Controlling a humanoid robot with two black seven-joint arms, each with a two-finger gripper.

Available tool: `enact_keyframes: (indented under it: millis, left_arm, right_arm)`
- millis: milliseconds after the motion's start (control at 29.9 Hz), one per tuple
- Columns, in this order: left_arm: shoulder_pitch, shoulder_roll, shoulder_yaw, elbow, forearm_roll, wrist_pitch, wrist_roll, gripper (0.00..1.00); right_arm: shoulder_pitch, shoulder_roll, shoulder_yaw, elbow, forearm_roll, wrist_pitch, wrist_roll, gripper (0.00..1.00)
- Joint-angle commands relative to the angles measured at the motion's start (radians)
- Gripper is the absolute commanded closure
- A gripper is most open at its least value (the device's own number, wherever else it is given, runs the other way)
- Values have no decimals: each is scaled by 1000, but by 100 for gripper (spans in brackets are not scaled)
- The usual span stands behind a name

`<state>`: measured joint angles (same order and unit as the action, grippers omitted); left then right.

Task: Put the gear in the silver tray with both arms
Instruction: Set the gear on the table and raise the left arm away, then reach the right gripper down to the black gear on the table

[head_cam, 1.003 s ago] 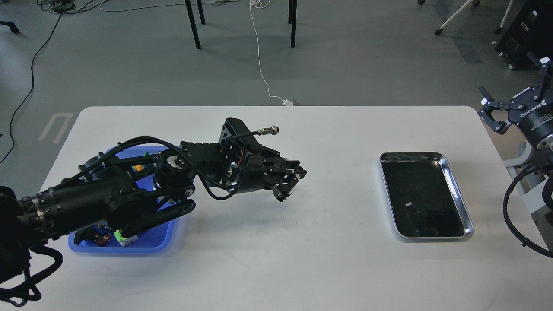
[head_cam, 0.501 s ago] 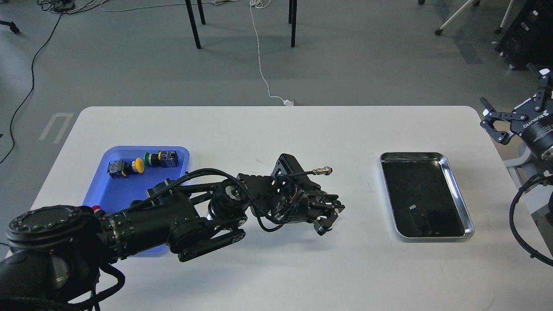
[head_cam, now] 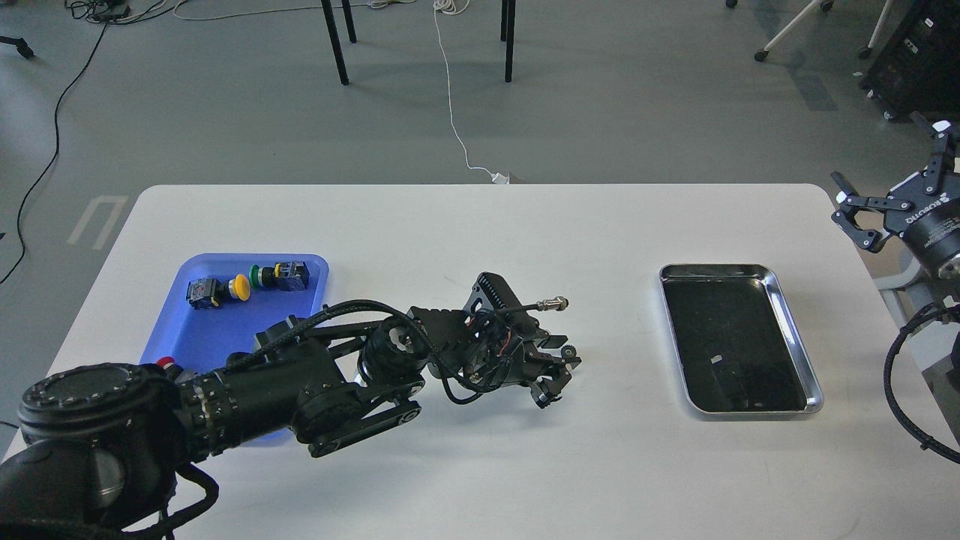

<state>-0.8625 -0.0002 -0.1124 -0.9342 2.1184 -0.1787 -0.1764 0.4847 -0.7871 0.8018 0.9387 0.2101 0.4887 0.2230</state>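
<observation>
White desk (head_cam: 480, 225), rounded corners. Blue plastic tray (head_cam: 225, 330) at left: push-buttons, yellow (head_cam: 240, 286) and green (head_cam: 256, 276). Left tool (head_cam: 556, 373) mid-desk, narrow around a small dark gear (head_cam: 569, 351). Silver tray (head_cam: 796, 341), glossy and dark-bottomed, well right, unobstructed. Right tool (head_cam: 889, 184) off the desk's edge, spread wide, lettering readable.
</observation>
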Motion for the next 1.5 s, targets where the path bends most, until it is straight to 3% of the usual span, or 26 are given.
enact_keyframes:
  millis: [0,234,468,568,735,1003,1170,1471]
  left_arm:
    - [-4,21,-20,-15,-15,14,-8,49]
    - [-15,233,-131,-129,-314,103,-15,25]
    - [-20,397,-331,-147,-857,68,-20,19]
    - [-20,456,-386,-147,-1075,47,-41,16]
    - [-13,531,-464,-146,-1441,1,-51,10]
    - [0,621,-495,-127,-1853,-44,-54,5]
    - [31,661,-501,-120,-2029,-91,-54,3]
    - [123,697,-578,-120,-2172,-94,-54,3]
  right_arm:
    - [2,-1,0,2,-1,0,1,1]
    - [34,-26,-1,2,-70,0,1,1]
    - [179,-44,-35,6,-294,0,-1,1]
    - [317,-63,-159,26,-458,0,-1,1]
    - [664,-41,-583,40,-564,0,-1,1]
    - [997,169,-966,26,-661,0,1,2]
    - [1074,310,-1111,12,-768,-5,1,2]
    - [1166,554,-1441,-15,-1028,-13,10,2]
